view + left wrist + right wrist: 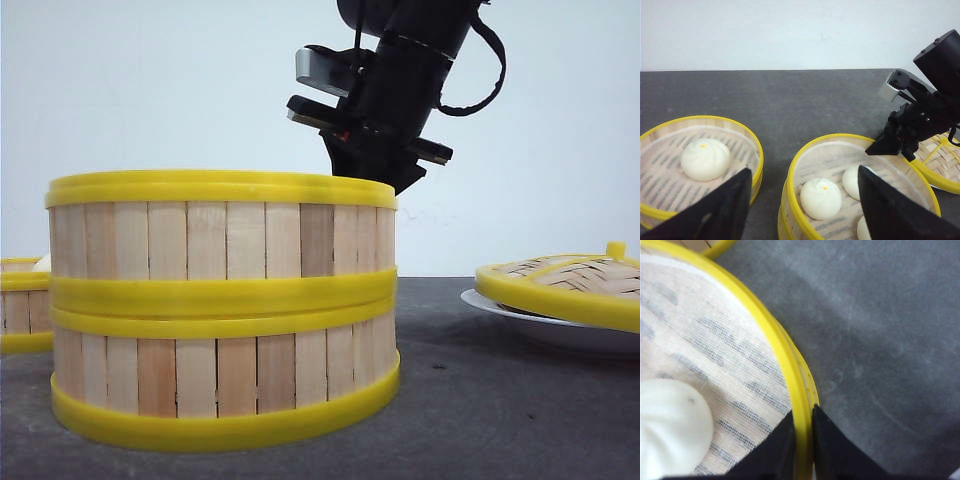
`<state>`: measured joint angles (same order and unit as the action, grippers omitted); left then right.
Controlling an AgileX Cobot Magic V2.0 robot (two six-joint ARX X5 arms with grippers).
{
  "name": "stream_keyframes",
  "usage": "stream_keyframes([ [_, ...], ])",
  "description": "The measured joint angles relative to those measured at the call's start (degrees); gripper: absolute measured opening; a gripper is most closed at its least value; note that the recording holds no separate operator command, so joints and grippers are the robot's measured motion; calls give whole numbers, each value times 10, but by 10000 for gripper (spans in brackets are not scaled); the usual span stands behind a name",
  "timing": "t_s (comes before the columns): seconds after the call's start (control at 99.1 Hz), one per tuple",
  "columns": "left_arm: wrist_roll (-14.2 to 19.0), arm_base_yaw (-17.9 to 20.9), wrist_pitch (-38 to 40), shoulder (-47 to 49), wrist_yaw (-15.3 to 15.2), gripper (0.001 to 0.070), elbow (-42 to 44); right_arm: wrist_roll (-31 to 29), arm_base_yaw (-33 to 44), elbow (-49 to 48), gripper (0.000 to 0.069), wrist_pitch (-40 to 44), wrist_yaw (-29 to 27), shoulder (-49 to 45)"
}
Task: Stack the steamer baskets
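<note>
Two steamer baskets stacked at table centre, top basket [222,232] on bottom basket [225,375]. Third basket [700,162] stands apart on left, one bun [705,159] inside. Right gripper [802,440] clamps yellow rim of top basket. Left gripper [802,200] hovers above, jaws spread, holding nothing. Lid [570,280] rests on white plate [530,325].

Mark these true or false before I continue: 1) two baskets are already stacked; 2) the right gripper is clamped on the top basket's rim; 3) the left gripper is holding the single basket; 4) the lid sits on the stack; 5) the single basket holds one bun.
1) True: the stack is two baskets high.
2) True: the right gripper has one finger on each side of the top basket's rim.
3) False: the left gripper is open, holding nothing.
4) False: the lid lies on the white plate.
5) True: the single basket holds one bun.
</note>
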<state>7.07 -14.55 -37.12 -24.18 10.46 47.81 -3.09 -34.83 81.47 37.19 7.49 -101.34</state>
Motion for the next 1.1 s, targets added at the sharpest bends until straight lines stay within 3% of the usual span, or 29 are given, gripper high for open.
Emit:
stream_keyframes([
  [0.293, 0, 0, 0, 0, 0, 394, 0, 0, 0, 0, 34, 4, 0, 0],
  [0.464, 0, 0, 0, 0, 0, 394, 0, -3, 0, 0, 252, 5, -3, 0],
  [0.545, -4, 0, 0, 0, 0, 394, 0, -3, 1, 0, 291, -6, -14, 0],
  [0.736, -7, 0, 0, 0, 0, 394, 0, -3, 7, -1, 306, -26, -15, 23],
  [0.918, -11, 0, 0, 0, -1, 391, 0, -3, 7, -1, 306, -37, -63, 139],
  [1.099, 3, 0, 0, -13, -59, 333, 0, -3, 3, -1, 306, -37, -91, 283],
])
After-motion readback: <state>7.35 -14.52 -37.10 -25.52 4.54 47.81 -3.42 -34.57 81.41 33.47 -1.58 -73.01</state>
